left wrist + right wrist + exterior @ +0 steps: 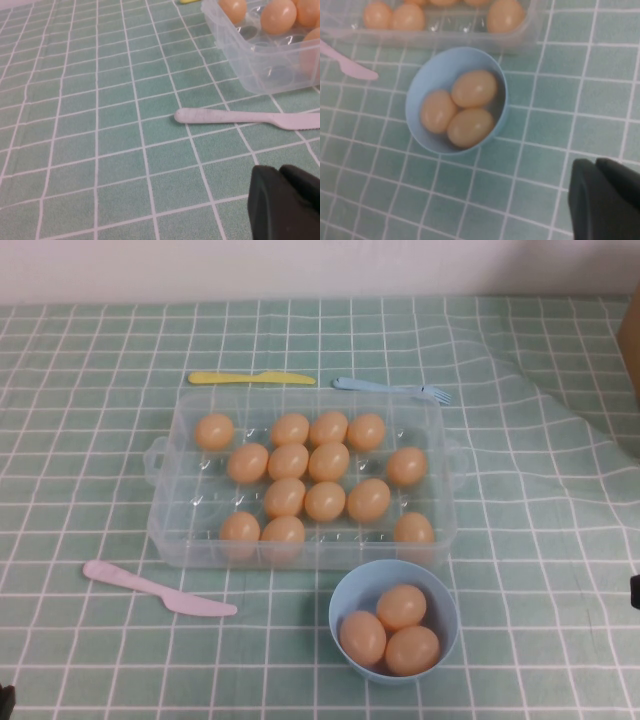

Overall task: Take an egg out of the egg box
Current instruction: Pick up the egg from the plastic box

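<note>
Both hands sit at the edges of the high view, the right hand [635,592] a dark sliver at the right edge with its fingers pressed together on nothing and the left hand [6,700] barely showing at the near-left corner, while the egg box [180,530] stands mid-bench holding many eggs, a blue bowl [345,590] with three more just near it, a pink knife [155,589] to its near left, and a yellow knife [250,378] and blue fork [392,388] along its far side. From the left wrist, the left hand [285,205], whether spread or pressed together I cannot tell, hangs over the checked cloth [100,150] near the pink knife [240,116] and a corner of the egg box [250,70]. From the right wrist, the right hand [605,197] hovers beside the blue bowl [420,95], with three eggs [474,88] lying side by side in it and the egg box [445,37] beyond.
</note>
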